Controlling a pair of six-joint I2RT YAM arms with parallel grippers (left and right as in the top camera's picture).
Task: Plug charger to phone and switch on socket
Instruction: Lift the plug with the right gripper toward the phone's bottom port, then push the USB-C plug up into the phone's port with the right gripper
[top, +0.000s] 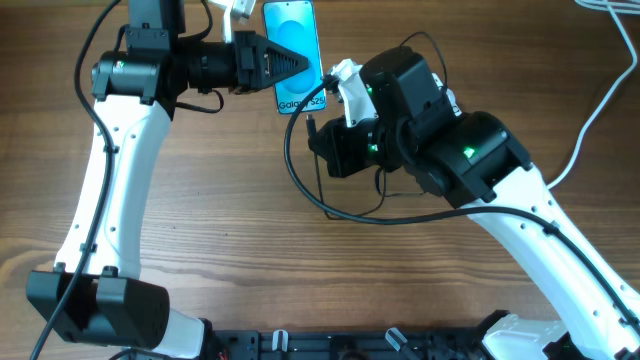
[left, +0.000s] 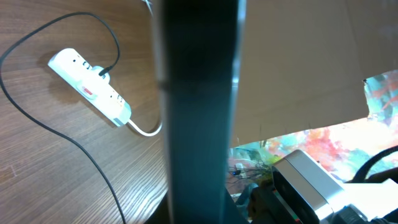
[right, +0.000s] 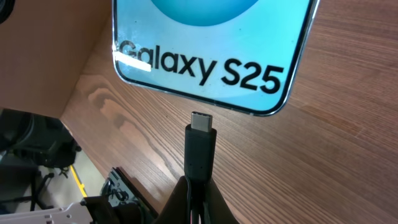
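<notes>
Tabletop (right: 348, 143) shows between charger (right: 201, 146) and phone (right: 205, 68) edge (apparently apart).

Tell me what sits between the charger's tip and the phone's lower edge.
Nothing. The right wrist view shows only bare table in the gap between the charger and the phone; they are apart.

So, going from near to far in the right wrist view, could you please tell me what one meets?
right gripper → charger plug → a strip of table → phone
</notes>
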